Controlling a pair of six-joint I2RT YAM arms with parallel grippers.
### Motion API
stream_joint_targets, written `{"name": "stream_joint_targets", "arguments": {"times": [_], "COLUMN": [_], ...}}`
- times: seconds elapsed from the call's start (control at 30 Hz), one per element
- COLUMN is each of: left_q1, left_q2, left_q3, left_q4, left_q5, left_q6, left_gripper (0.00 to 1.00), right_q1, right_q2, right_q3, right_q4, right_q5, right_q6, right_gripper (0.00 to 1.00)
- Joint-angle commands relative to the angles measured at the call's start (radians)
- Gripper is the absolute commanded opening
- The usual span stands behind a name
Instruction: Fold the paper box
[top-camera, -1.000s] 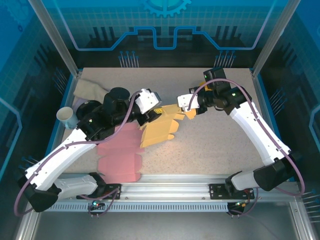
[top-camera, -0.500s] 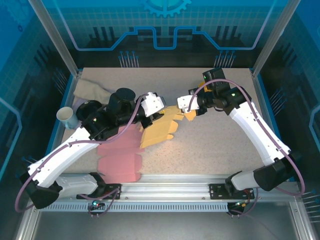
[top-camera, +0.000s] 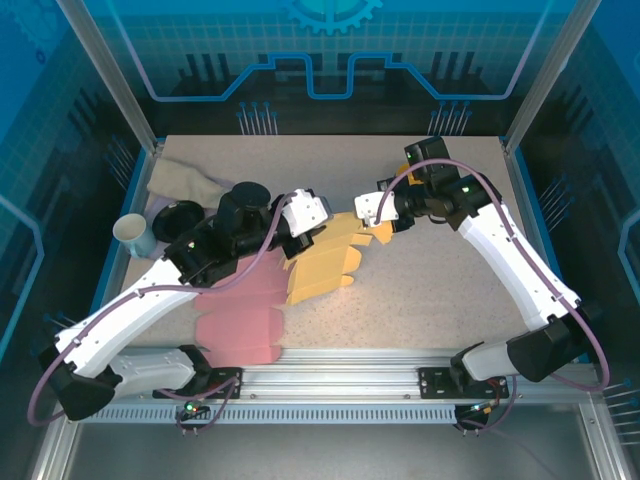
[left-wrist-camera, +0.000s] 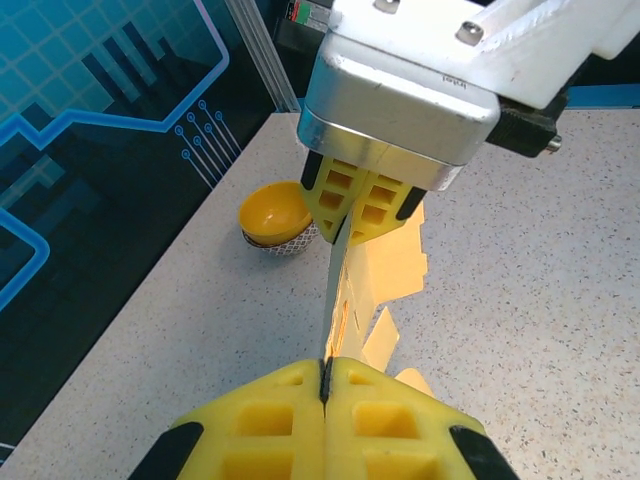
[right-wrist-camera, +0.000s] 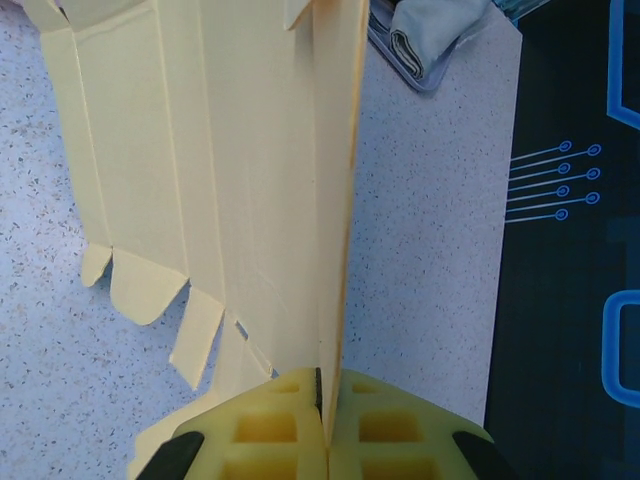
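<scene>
Left pincer (top-camera: 298, 238) is pressed shut on one edge of the yellow paper box (top-camera: 322, 265), and the right pincer (top-camera: 380, 232) pinches the opposite edge. The unfolded sheet is held between them over the middle of the table (top-camera: 430, 290), its cut flaps spread out. A pink sheet (top-camera: 240, 312) lies flat just beside it, under the left arm

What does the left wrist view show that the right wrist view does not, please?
Left wrist view: a small yellow bowl and the right gripper pinching the far edge of the yellow paper box. Right wrist view: the box's rounded tabs and a folded grey cloth. Both: the box edge-on, clamped in shut yellow fingers, over the speckled table.
</scene>
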Motion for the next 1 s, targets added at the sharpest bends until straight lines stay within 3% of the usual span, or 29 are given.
{"name": "stream_joint_targets", "arguments": {"times": [0.0,0.1,0.37,0.5,0.73,0.97], "left_q1": [0.003,0.014,0.182,0.254,0.278,0.285], "left_q2": [-0.012,-0.049,-0.338,-0.392,-0.378,-0.313], "left_q3": [-0.017,-0.034,-0.301,-0.347,-0.397,-0.411], "left_q4": [0.032,0.002,0.076,0.015,-0.031,0.02], "left_q5": [-0.075,-0.124,-0.086,-0.094,-0.127,0.054], "left_q6": [-0.014,-0.048,-0.303,-0.358,-0.316,-0.288], "left_gripper": [0.03,0.29,0.56,0.56,0.56,0.55], "right_q1": [0.028,0.027,-0.023,-0.045,-0.081,-0.117], "right_q2": [-0.005,-0.005,0.005,0.008,0.007,-0.063], "right_q3": [-0.012,-0.018,-0.038,-0.042,-0.058,-0.118], "right_q4": [-0.002,0.016,0.083,0.094,0.114,0.166], "right_q5": [-0.035,-0.015,0.019,-0.022,-0.048,-0.154], "right_q6": [-0.001,0.017,0.055,0.039,0.045,0.042], "right_gripper": [0.0,0.0,0.0,0.0,0.0,0.0]}}
